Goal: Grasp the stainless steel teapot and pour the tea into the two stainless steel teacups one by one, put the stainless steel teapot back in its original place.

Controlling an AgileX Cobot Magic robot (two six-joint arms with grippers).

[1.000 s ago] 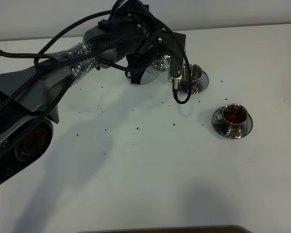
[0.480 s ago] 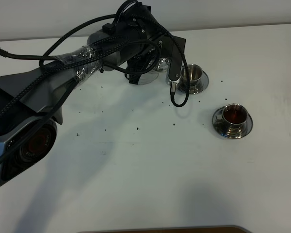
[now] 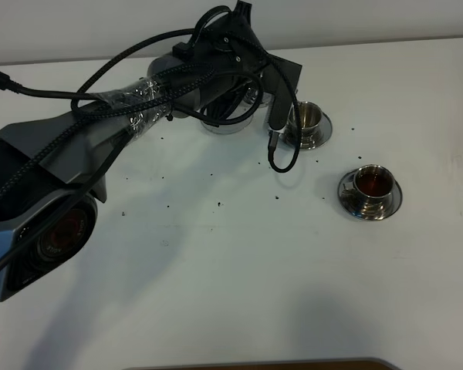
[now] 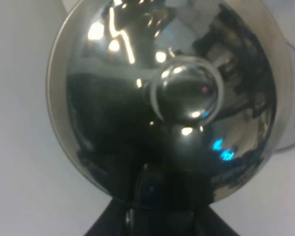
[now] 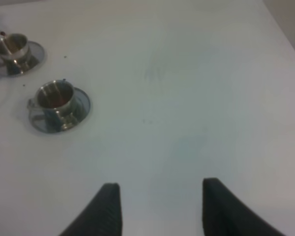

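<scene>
1. A plain white table [image 3: 239,270] fills the scene, flecked with small dark specks between the arm and the cups.
2. The stainless steel teapot [image 4: 162,93] is held up over the far side of the table, almost wholly hidden under the left arm in the high view; the left wrist view looks straight down on its lid and knob.
3. The left gripper [image 4: 160,206] sits at the pot's handle side; it holds the pot up.
4. The near teacup [image 3: 370,189] holds dark tea on its saucer. The far teacup [image 3: 305,123] stands just beside the pot; its contents are unclear.
5. The right gripper [image 5: 160,209] hangs with its fingers apart over bare table, holding nothing.
6. Judged step: pouring at the far cup.
7. Next calls for a tilted, steady pot, its spout over the far cup.
</scene>
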